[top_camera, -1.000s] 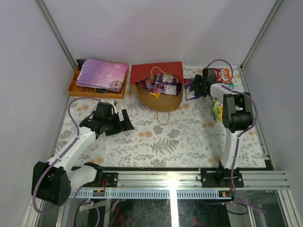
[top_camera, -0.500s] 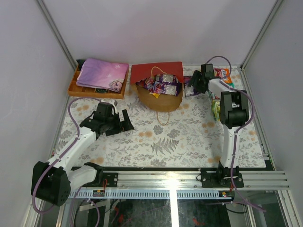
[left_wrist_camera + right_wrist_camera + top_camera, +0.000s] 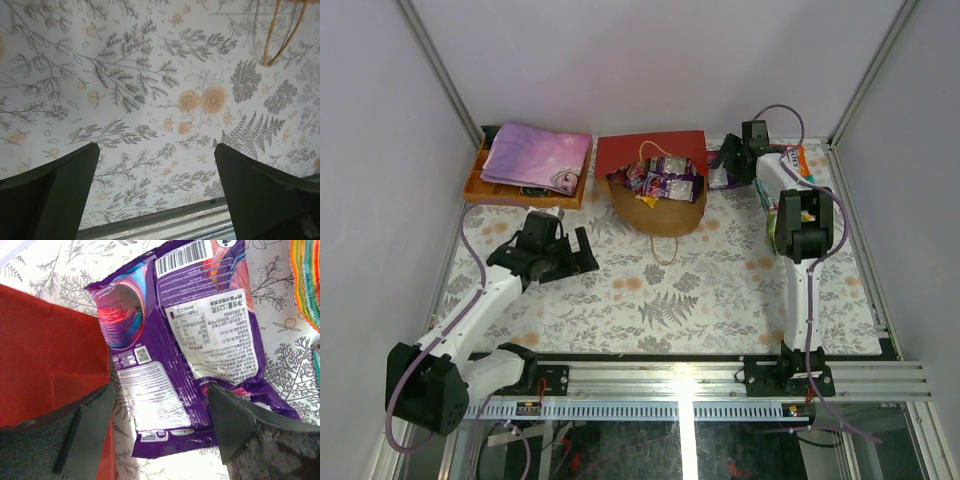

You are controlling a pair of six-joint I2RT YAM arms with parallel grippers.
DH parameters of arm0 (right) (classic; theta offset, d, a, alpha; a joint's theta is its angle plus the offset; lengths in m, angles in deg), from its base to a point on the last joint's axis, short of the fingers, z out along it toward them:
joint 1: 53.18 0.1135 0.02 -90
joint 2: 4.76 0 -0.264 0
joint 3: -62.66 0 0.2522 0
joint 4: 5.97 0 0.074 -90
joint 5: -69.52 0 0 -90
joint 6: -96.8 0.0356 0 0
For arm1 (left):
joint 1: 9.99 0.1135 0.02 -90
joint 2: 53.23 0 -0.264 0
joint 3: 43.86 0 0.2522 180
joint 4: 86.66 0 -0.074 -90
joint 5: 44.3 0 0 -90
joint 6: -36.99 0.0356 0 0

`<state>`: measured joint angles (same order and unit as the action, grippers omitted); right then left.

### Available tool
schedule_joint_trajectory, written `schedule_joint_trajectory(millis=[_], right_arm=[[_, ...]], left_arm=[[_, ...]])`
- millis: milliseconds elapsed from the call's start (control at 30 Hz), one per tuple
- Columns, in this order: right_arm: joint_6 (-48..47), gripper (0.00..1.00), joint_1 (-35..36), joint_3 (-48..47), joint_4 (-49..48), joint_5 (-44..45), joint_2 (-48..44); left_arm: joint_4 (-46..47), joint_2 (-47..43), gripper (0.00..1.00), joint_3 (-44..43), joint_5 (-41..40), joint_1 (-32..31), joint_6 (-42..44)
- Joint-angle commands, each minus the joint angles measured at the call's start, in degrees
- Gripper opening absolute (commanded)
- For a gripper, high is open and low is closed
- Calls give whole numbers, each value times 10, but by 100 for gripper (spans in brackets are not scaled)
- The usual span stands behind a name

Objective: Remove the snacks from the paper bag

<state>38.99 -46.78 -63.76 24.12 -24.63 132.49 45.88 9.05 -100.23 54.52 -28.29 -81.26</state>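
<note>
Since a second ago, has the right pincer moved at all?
Yes. The right pincer has shifted toward the back wall and slightly left, closer to the paper bag. It hangs open over a purple packet.

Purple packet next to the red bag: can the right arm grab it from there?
Probably yes. The jaws stand open right over the purple packet, which lies bare on the table. The red paper bag crowds one side, though.

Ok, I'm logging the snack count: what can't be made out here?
- How many snacks the bag holds: top view, upper ones cover the rest.
- Purple packet front: right wrist view, it lies back up.
- Orange packet: right wrist view, frame edge cuts it off.
</note>
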Motion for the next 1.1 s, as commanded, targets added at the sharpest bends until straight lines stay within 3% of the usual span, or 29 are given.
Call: schedule_joint_trajectory(millis=[0, 100, 267, 400, 600, 733, 967, 1067], right_arm=[[-9, 90, 2, -5, -5, -37, -86], [-1, 100, -4, 65, -63, -71, -163], [63, 99, -38, 248, -191, -156, -286], [90, 99, -65, 374, -253, -188, -371], [127, 99, -69, 553, -346, -234, -499], [135, 100, -68, 608, -378, -259, -535], [120, 99, -69, 601, -356, -273, -562], [122, 99, -68, 613, -363, -278, -573]], left_arm=[[-39, 1, 100, -99, -103, -13, 15], [-43, 16, 100, -177, -157, -34, 20], [-45, 100, 99, -343, -206, -92, 42], [-49, 208, 93, -492, -167, -129, 131], [-60, 339, 95, -651, -152, -116, 274], [-54, 389, 94, -689, -76, -102, 335], [-33, 441, 88, -709, -73, -102, 372], [10, 435, 73, -688, -62, -102, 370]])
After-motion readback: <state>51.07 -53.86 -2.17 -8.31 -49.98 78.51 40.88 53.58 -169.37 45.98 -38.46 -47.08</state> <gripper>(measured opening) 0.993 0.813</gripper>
